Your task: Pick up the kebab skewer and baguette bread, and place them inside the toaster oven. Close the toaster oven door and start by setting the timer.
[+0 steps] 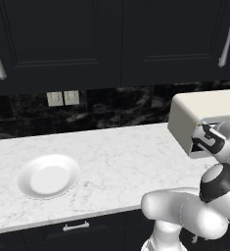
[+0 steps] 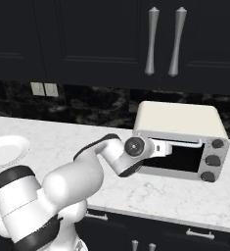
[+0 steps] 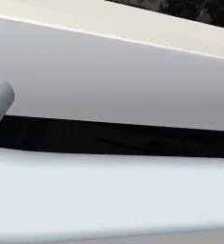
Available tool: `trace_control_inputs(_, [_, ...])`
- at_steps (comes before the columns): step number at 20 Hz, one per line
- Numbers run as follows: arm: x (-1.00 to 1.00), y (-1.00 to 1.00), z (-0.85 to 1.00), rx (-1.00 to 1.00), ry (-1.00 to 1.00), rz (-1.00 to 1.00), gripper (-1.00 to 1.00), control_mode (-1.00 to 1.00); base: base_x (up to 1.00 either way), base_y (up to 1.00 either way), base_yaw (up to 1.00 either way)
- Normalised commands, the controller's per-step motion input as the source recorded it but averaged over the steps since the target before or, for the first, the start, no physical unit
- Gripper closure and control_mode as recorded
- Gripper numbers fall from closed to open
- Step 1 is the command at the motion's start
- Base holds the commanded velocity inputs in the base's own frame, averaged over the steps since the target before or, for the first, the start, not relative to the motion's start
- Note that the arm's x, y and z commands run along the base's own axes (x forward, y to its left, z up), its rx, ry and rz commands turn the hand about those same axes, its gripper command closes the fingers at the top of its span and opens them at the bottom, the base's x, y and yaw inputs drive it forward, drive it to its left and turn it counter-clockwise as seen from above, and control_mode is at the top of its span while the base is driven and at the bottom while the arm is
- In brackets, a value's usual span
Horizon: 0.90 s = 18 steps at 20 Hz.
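toaster oven [image 2: 180, 139] | at counter's right end against the backsplash | door [image 2: 182, 158] looks shut, handle [image 2: 180, 142] along top | gripper [image 2: 158, 147] spread wide, empty, pressed to handle's left end, likely finishing the close | plate [image 1: 48, 176] bare

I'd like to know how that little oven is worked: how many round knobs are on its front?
3, stacked in a column down the right side of the toaster oven: top knob, middle knob, bottom knob. None seems hidden.
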Motion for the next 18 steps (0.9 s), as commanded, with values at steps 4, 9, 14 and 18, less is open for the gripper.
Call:
trace_control_inputs(4, [-0.11,-0.21,0.00,-0.03,0.02,0.00,-1.00,-1.00,0.00,0.00,0.00])
trace_control_inputs(9, [-0.47,-0.15,0.01,-0.01,0.00,0.00,-1.00,-1.00,0.00,0.00,0.00])
trace_control_inputs(14, [-0.54,-0.25,0.01,0.00,0.00,0.00,-1.00,-1.00,0.00,0.00,0.00])
trace_control_inputs(18, [-0.31,-0.58,0.17,-0.09,0.00,0.12,-1.00,-1.00,0.00,0.00,0.00])
